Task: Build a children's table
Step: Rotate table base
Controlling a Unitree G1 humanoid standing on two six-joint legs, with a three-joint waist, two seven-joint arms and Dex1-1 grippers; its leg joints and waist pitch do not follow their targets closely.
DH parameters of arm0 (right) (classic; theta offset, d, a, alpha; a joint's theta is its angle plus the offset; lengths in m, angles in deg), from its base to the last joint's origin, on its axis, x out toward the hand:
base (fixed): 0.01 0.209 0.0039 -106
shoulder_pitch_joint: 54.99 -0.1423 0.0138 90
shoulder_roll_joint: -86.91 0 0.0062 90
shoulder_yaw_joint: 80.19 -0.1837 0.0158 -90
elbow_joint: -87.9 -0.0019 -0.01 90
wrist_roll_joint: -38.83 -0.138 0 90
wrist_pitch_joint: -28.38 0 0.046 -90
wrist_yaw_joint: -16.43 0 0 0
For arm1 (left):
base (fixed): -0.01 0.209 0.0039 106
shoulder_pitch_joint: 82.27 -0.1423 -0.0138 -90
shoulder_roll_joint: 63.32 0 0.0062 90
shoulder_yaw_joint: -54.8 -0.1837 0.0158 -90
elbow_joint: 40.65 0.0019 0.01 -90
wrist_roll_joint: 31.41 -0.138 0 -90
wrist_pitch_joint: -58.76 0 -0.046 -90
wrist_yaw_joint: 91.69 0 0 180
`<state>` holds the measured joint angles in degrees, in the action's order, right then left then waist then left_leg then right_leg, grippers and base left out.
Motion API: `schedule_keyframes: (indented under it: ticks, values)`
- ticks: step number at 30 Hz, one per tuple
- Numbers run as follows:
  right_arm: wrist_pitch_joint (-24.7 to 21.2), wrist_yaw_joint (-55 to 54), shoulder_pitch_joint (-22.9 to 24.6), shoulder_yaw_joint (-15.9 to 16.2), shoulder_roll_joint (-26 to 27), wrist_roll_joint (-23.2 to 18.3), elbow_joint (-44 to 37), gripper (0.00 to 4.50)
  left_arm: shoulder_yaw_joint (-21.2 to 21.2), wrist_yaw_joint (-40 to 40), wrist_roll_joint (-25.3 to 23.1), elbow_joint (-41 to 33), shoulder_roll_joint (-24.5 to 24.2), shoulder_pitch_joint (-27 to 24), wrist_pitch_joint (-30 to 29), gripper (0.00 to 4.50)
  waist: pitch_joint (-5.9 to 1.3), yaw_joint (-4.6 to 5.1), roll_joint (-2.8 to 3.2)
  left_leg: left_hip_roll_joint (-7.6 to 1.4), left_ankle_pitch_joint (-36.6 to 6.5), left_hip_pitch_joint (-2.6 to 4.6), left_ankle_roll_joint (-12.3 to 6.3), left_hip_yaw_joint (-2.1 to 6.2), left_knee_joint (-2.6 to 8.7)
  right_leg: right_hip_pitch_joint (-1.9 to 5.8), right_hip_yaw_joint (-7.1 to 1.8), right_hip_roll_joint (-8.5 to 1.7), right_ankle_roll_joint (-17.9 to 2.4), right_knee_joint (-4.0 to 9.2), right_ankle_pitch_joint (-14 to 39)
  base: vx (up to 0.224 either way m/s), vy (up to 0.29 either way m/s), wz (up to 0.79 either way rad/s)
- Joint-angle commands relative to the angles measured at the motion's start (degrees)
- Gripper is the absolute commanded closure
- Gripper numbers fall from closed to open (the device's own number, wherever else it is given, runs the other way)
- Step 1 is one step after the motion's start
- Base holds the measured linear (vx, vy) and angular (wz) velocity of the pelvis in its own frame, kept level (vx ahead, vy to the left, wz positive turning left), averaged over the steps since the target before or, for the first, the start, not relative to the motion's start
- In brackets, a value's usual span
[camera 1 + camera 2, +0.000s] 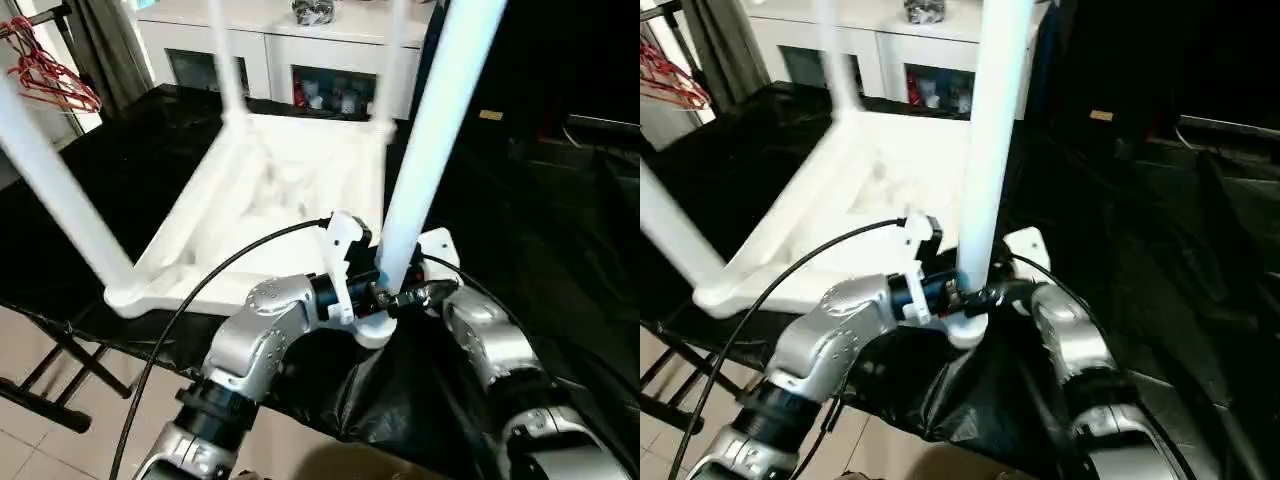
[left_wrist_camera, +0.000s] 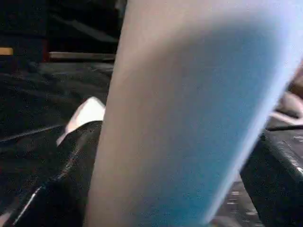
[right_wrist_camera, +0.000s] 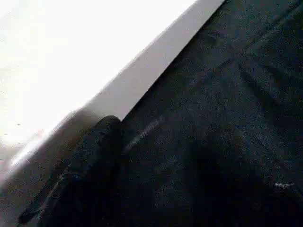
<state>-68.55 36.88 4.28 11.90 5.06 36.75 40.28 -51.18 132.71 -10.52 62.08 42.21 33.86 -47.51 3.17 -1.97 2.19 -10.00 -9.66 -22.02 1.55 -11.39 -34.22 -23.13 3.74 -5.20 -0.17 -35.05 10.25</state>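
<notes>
While the all-white plastic children's table [image 1: 270, 190] lay upside down on the black-draped table [image 1: 560, 250], its ribbed underside faced up and its long tubular legs stood upward from the corner sockets. Both end effectors met at the near right leg [image 1: 430, 140], low down by its socket at the table's near corner. The left end effector [image 1: 372, 290] stood spread wide at the leg's base, the tube close between its black fingers. The right end effector [image 1: 405, 297] reached in from the other side, its jaws apart; whether they pressed the leg could not be told. A white cabinet with glass doors [image 1: 300, 60] stood behind.
</notes>
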Motion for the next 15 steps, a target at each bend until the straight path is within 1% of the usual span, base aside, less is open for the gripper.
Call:
schedule_keyframes:
  ticks: [1, 2, 3, 4, 5, 6, 7, 8, 9, 10, 11, 12, 13, 14, 15]
  values:
    - [1.82, -0.14, -2.32, 0.34, 1.15, -0.50, 0.35, 1.23, 0.87, -1.47, -1.88, 1.46, -0.36, 1.80, 2.12, 0.04, -3.92, -0.80, -0.87, -2.68, -15.24, 0.69, -1.31, 1.61, 4.07, 2.78, -2.38, -3.36, -11.76, 4.86, 15.46, 0.000, 0.000, 0.00]
    - [1.86, -0.47, -2.63, -0.39, 0.76, -0.81, 0.56, 1.23, 1.31, -1.48, -2.30, 1.88, -0.87, 2.02, 2.79, 0.04, -3.96, -0.91, -0.82, -2.72, -14.99, 0.76, -1.33, 1.59, 4.04, 2.77, -2.39, -3.33, -11.90, 4.77, 14.83, 0.000, 0.000, 0.00]
    - [1.86, -0.47, -2.63, -0.39, 0.76, -0.81, 0.56, 1.23, 1.31, -1.48, -2.30, 1.88, -0.87, 2.02, 2.79, 0.04, -4.00, -0.98, -0.90, -2.79, -14.36, 0.71, -1.55, 1.56, 4.01, 2.84, -2.42, -3.35, -12.25, 4.57, 13.35, 0.000, 0.000, 0.00]
    - [1.68, -0.29, -3.07, -1.88, -1.06, -1.35, 0.55, 1.23, 1.90, -0.86, -3.82, 1.91, -3.35, 1.93, 4.69, 0.04, -4.07, -1.12, -1.00, -2.76, -13.75, 0.74, -1.92, 1.56, 3.97, 2.84, -2.40, -3.31, -12.43, 4.48, 12.24, 0.000, 0.000, 0.00]
    - [1.69, 0.08, -3.15, -2.29, -1.81, -1.45, 0.48, 1.23, 1.97, -0.22, -4.22, 1.79, -4.33, 1.78, 5.26, 0.04, -4.09, -1.15, -0.96, -2.82, -13.56, 0.77, -2.14, 1.55, 3.99, 2.88, -2.40, -3.34, -12.59, 4.39, 11.80, 0.000, 0.000, 0.00]
    - [1.69, 0.08, -3.15, -2.29, -1.81, -1.45, 0.48, 1.23, 1.97, -0.22, -4.22, 1.79, -4.33, 1.78, 5.26, 0.04, -4.12, -1.30, -0.84, -2.81, -13.04, 0.79, -2.30, 1.45, 3.89, 2.83, -2.42, -3.30, -12.78, 4.25, 11.02, 0.000, 0.000, 0.00]
    - [1.94, 0.94, -3.06, -2.63, -3.14, -1.47, 0.21, 1.23, 2.31, 1.51, -3.62, 0.94, -5.88, 1.28, 4.55, 0.04, -4.15, -1.64, -0.79, -2.80, -12.54, 1.02, -2.34, 1.37, 3.82, 2.75, -2.40, -3.31, -12.99, 4.20, 10.74, 0.000, 0.000, 0.00]
    - [2.11, 1.63, -2.99, -2.82, -3.80, -1.57, 0.09, 1.23, 2.44, 2.72, -3.23, 0.63, -6.71, 1.03, 4.19, 0.04, -4.08, -1.75, -0.77, -2.81, -12.50, 1.00, -2.29, 1.31, 3.82, 2.71, -2.43, -3.27, -13.12, 4.21, 10.75, 0.000, 0.000, 0.00]
    - [2.32, 3.41, -2.70, -3.17, -5.32, -1.87, -0.42, 1.23, 2.60, 5.46, -2.48, 0.02, -8.79, 0.47, 3.29, 0.04, -4.13, -2.14, -0.61, -2.82, -12.64, 1.07, -2.08, 1.37, 3.84, 2.77, -2.39, -3.33, -13.04, 4.09, 11.05, 0.000, 0.000, 0.00]
    - [2.32, 3.41, -2.70, -3.17, -5.32, -1.87, -0.42, 1.23, 2.60, 5.46, -2.48, 0.02, -8.79, 0.47, 3.29, 0.04, -4.01, -2.08, -0.72, -2.85, -13.15, 1.07, -2.10, 1.27, 3.94, 2.65, -2.42, -3.19, -13.08, 4.18, 11.49, 0.000, 0.000, 0.00]
    - [2.36, 5.30, -2.30, -3.27, -6.32, -2.25, -1.09, 1.23, 2.51, 7.37, -2.17, -0.08, -10.26, 0.16, 2.80, 0.04, -3.96, -2.25, -0.69, -2.81, -13.84, 1.10, -1.70, 1.31, 3.94, 2.68, -2.41, -3.34, -12.94, 4.26, 12.47, 0.000, 0.000, 0.00]
    - [1.52, 11.21, -0.40, -2.53, -8.96, -3.16, -4.64, 1.23, 1.10, 11.93, -3.03, 0.59, -14.24, -0.24, 2.65, 0.04, -3.94, -2.35, -0.60, -2.78, -14.45, 1.16, -1.70, 1.34, 3.97, 2.67, -2.41, -3.26, -12.75, 4.33, 13.09, 0.000, 0.000, 0.00]
    - [1.52, 13.63, 0.58, -1.91, -10.32, -3.17, -6.40, 1.23, -0.01, 13.94, -4.01, 1.51, -16.16, -0.08, 2.88, 0.04, -3.93, -2.54, -0.72, -2.96, -14.61, 1.10, -1.88, 1.37, 4.04, 2.67, -2.49, -3.15, -11.93, 4.19, 13.21, 0.000, 0.000, 0.00]
    - [1.52, 13.63, 0.58, -1.91, -10.32, -3.17, -6.40, 1.23, -0.01, 13.94, -4.01, 1.51, -16.16, -0.08, 2.88, 0.04, -3.99, -2.71, -0.68, -2.92, -14.19, 1.12, -1.89, 1.37, 4.07, 2.71, -2.44, -3.07, -11.71, 4.09, 12.83, 0.000, 0.000, 0.00]
    - [1.97, 15.63, 1.38, -1.31, -11.56, -3.11, -7.71, 1.23, -0.92, 15.71, -4.81, 2.55, -17.63, 0.20, 3.33, 0.20, -3.94, -2.69, -0.59, -2.98, -14.05, 1.10, -1.77, 1.37, 4.13, 2.65, -2.46, -3.13, -11.97, 4.10, 12.65, 0.000, 0.000, 0.00]
